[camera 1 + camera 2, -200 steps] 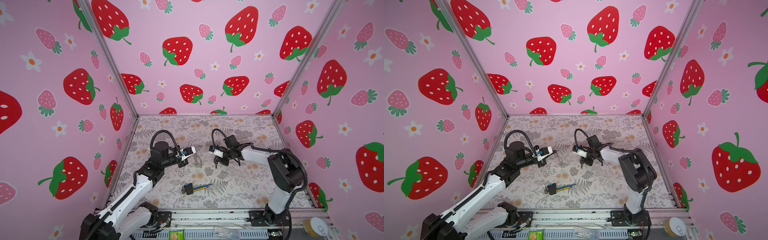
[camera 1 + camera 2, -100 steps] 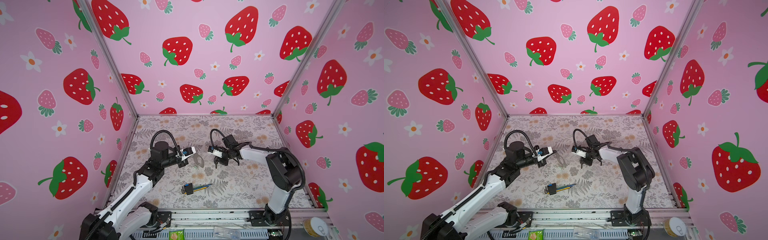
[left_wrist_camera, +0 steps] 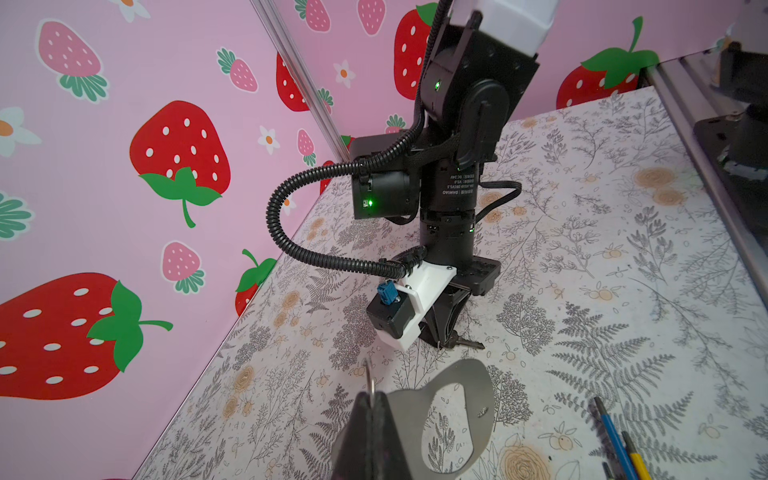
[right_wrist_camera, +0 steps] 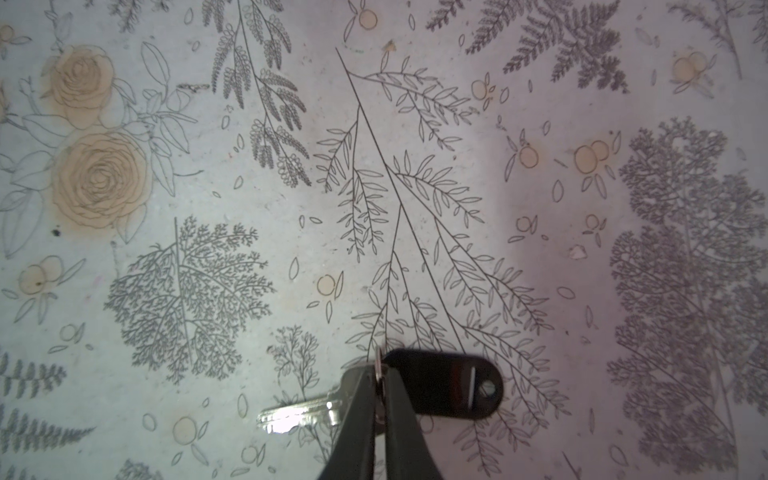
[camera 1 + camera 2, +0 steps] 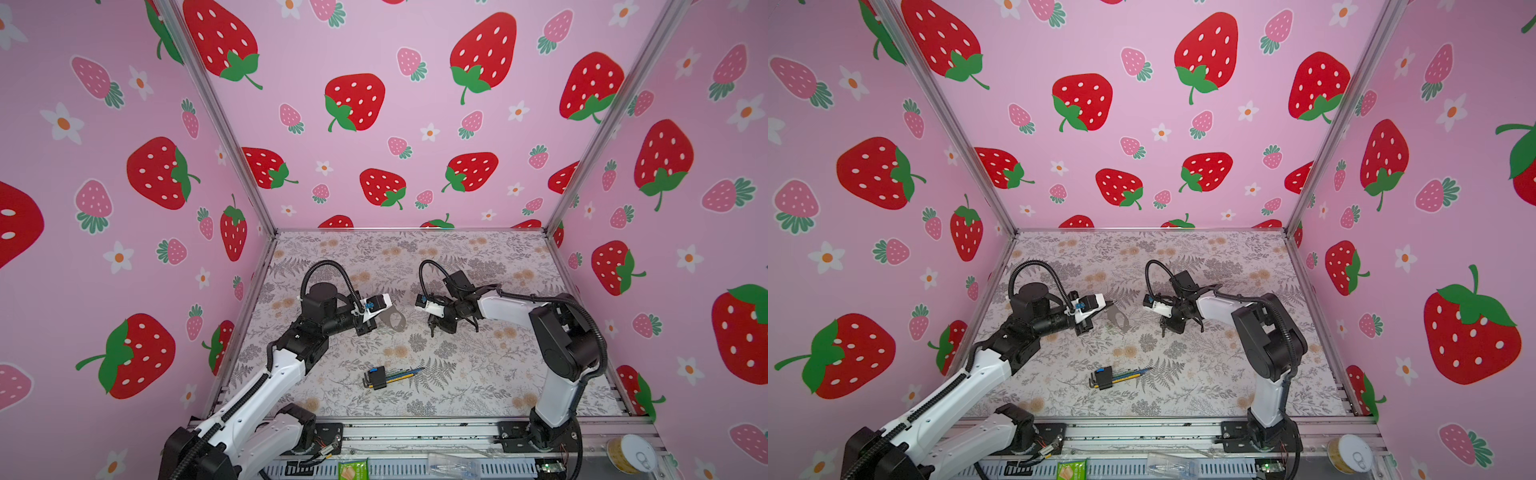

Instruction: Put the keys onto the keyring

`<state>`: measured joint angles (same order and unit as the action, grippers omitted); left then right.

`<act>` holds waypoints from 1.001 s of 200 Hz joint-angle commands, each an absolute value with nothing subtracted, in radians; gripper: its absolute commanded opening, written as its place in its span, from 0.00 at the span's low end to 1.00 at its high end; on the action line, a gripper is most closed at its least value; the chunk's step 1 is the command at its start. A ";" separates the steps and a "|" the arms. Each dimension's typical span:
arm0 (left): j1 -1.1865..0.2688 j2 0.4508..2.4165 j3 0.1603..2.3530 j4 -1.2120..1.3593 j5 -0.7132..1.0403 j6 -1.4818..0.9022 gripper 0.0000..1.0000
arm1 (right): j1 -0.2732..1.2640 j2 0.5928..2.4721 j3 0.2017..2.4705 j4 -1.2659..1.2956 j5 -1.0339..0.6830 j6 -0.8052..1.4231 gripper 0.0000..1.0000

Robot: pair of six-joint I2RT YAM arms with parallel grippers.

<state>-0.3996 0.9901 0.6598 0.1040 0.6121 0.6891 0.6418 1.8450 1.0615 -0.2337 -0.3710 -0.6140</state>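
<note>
The keyring [image 3: 478, 399] is clamped in the closed left gripper [image 3: 374, 419], its metal ring [image 3: 371, 380] just beyond the jaws, while the black-tagged key [image 4: 299, 415] is pinched by the closed right gripper [image 4: 376, 399] down on the table [image 4: 415, 166]; the pickup appears in hand, and lifting and threading onto that ring is called for next.

a robot test cell in a lab: pink strawberry-print panels [image 5: 374, 124] close it in at 9, 12 and 3 o'clock, joined by bare aluminium posts [image 5: 221, 120]. the floor is a floral-print tabletop [image 5: 478, 374]. at 6 o'clock a slotted aluminium rail [image 5: 415, 432] carries two bolted arm bases [image 5: 544, 436] and loose wiring [image 5: 320, 451].
</note>
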 commanded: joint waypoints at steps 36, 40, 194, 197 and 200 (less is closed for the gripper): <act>-0.403 0.983 0.676 0.112 0.630 0.713 0.00 | 0.650 1.837 1.081 -0.256 -0.393 -0.641 0.05; -0.403 0.981 0.675 0.111 0.630 0.713 0.00 | 0.650 1.833 1.079 -0.253 -0.396 -0.641 0.04; -0.456 1.010 0.762 -0.039 0.700 0.869 0.00 | 0.644 1.139 0.662 0.128 -0.438 -0.656 0.00; -0.462 1.015 0.768 -0.045 0.698 0.877 0.00 | 0.644 1.124 0.655 0.134 -0.440 -0.660 0.00; -0.468 1.019 0.772 -0.052 0.697 0.883 0.00 | 0.644 1.110 0.646 0.140 -0.441 -0.663 0.00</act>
<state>-0.4358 0.9966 0.6907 0.0002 0.6601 0.7933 0.6453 1.1927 0.6998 0.0422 -0.4129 -0.6273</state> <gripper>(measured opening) 0.050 0.046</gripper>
